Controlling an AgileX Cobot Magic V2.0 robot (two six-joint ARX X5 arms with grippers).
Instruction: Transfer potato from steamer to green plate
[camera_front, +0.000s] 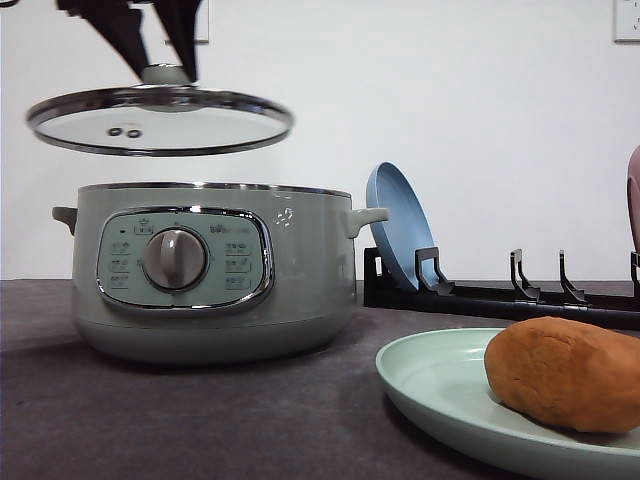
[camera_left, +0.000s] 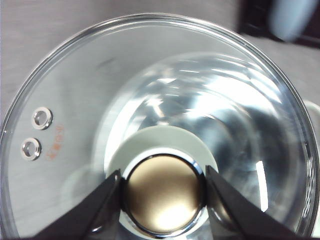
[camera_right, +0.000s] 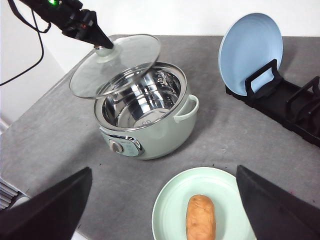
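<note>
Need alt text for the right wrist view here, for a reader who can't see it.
A potato lies on the green plate on a grey table, between the right tool's open fingers. Behind it the open steamer stands, the left tool holding its glass lid above it; a blue plate stands in a black rack.

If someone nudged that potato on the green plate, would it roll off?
Probably not far. The potato is oblong and lies flat, so it would likely rock or roll only sideways. The green plate's low raised rim might catch it. Its matte skin looks grippy rather than slippery.
</note>
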